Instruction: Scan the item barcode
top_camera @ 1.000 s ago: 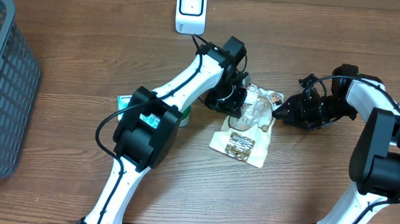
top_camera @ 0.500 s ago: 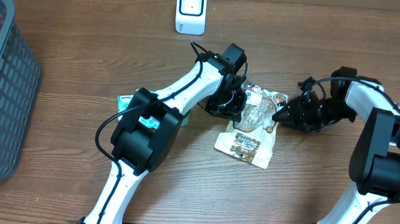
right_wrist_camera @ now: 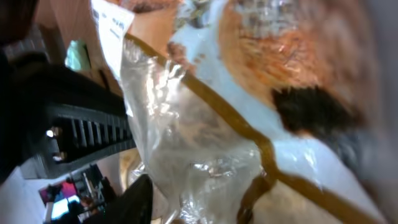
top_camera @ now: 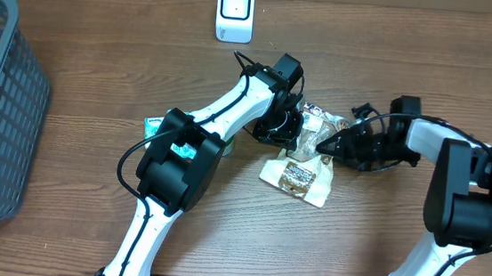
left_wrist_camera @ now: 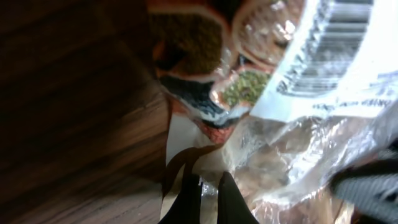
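Packet (top_camera: 304, 172): crinkly clear plastic, barcode label (left_wrist_camera: 336, 56); left tool (left_wrist_camera: 210, 186) clamps its edge; right tool (top_camera: 322, 147) spread unclear.

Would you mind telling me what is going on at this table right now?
The left gripper is shut on the edge of a clear snack bag on the table between both arms. The right gripper is at the bag's other side; whether it grips is unclear. The white scanner stands apart at the far edge, so no scan yet.
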